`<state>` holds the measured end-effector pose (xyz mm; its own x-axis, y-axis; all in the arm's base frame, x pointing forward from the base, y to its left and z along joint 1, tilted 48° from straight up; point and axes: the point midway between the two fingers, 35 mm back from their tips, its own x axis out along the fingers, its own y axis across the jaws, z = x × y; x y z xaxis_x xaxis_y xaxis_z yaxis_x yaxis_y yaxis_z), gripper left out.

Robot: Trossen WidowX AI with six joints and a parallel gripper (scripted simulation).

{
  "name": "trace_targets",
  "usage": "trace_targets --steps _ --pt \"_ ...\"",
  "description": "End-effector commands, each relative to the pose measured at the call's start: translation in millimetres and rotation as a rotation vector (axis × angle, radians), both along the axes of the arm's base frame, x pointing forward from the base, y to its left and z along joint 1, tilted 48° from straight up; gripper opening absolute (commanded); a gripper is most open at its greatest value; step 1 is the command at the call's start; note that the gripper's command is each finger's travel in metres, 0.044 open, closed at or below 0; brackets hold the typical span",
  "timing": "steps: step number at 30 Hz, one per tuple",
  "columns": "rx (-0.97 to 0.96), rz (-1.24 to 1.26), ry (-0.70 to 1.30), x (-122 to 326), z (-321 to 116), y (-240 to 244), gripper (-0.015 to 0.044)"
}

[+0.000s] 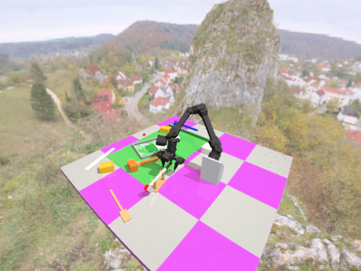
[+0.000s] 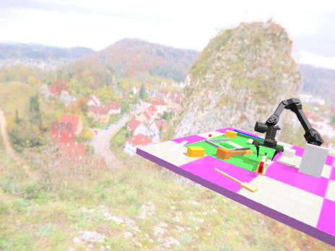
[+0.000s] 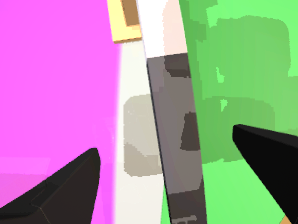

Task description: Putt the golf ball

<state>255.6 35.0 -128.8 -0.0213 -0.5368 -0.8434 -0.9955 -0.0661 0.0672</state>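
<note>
The red putter [image 1: 146, 188] [image 2: 260, 166] [image 3: 175, 115] has a red head, white shaft and dark grip; it leans on a small wooden stand [image 1: 159, 186] [image 3: 119, 30]. My gripper [image 1: 169, 167] [image 2: 265, 157] [image 3: 167, 143] is open, above the grip end. In the wrist view the dark grip runs between the spread fingers, with a gap on both sides. The white golf ball [image 2: 250, 141] is on the green mat, left of the gripper in the exterior view; the arm mostly hides it in the top view. The raised green [image 1: 152, 147] [image 2: 227, 146] sits inside a grey frame.
An orange mallet [image 1: 132, 165] [image 2: 224, 153] lies beside the gripper. A tan paddle [image 1: 125, 215] [image 2: 249, 187] lies near the table edge. Yellow blocks [image 1: 106, 167] [image 2: 196, 151], a white bar [image 1: 100, 159] and a blue stick [image 1: 188, 126] lie around the mat.
</note>
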Motion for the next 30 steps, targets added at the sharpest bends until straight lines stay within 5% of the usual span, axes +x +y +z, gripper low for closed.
trace_targets --steps 1,12,30 --pt "0.000 -0.001 -0.001 0 0 0 0.0309" --pt "0.000 -0.001 -0.001 0 0 0 0.0020" --pt "0.007 0.000 0.000 3 53 61 0.0000"
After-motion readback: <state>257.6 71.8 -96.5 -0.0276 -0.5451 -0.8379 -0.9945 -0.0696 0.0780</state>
